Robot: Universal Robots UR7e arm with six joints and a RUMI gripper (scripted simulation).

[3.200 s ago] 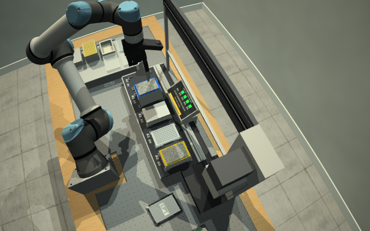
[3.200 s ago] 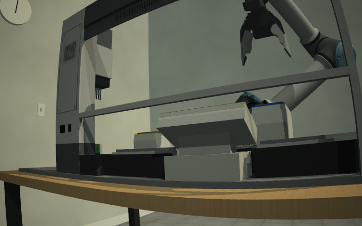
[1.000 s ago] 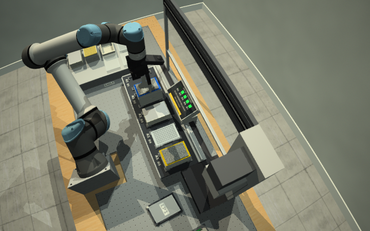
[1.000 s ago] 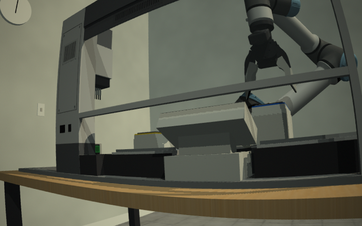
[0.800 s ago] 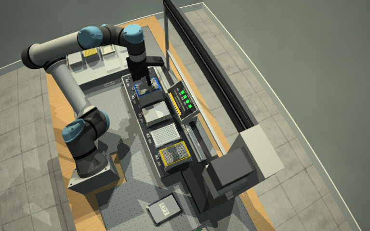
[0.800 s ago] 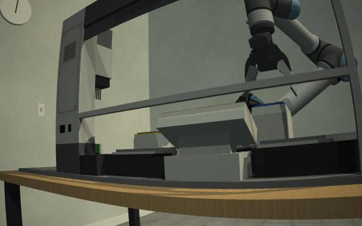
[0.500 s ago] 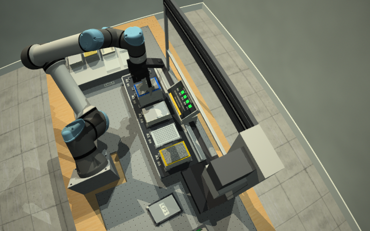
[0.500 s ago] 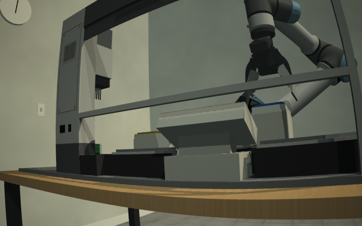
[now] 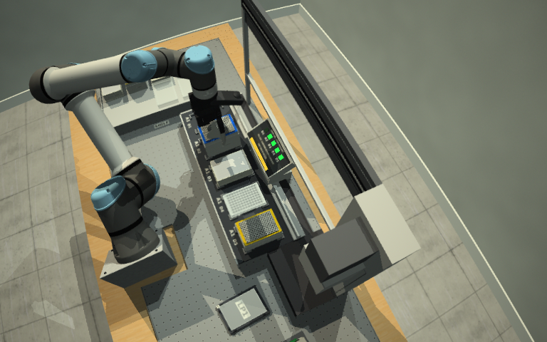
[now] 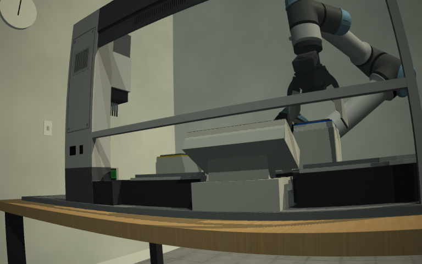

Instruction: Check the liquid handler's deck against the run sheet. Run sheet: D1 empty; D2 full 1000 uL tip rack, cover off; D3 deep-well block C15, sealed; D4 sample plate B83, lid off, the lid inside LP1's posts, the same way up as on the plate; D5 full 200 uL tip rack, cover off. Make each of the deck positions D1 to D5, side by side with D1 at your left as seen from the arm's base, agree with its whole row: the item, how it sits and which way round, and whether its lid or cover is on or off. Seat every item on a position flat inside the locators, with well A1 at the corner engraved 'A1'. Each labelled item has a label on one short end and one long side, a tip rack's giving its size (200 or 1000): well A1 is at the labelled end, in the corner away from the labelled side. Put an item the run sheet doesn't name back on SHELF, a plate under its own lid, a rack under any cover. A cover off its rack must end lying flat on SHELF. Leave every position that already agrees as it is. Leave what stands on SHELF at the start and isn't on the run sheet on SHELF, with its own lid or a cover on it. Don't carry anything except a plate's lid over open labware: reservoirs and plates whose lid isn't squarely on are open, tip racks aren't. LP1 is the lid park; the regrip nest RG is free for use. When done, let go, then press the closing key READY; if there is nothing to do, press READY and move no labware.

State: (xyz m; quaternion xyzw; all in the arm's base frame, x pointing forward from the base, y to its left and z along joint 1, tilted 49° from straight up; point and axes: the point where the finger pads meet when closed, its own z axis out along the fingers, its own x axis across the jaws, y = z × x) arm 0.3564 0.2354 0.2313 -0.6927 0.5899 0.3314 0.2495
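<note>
Top view: the RUMI gripper [image 9: 214, 128] hangs wide open and empty directly over the blue-rimmed tip rack [image 9: 230, 120] at the deck's shelf end, fingers straddling it from above in the exterior view, seemingly not yet touching. Legible writing: "LP1" on the lid park [image 9: 244, 309]; "A1" marks beside the deck positions [image 9: 231, 233].

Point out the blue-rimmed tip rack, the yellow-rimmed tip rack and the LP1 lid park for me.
Blue-rimmed tip rack [image 9: 230, 144]: top view, its grey side wall below the gripper.
Yellow-rimmed tip rack [image 9: 258, 226]: top view, middle of its tip grid.
LP1 lid park [image 9: 243, 310]: top view, its grey plate by the engraved label.
</note>
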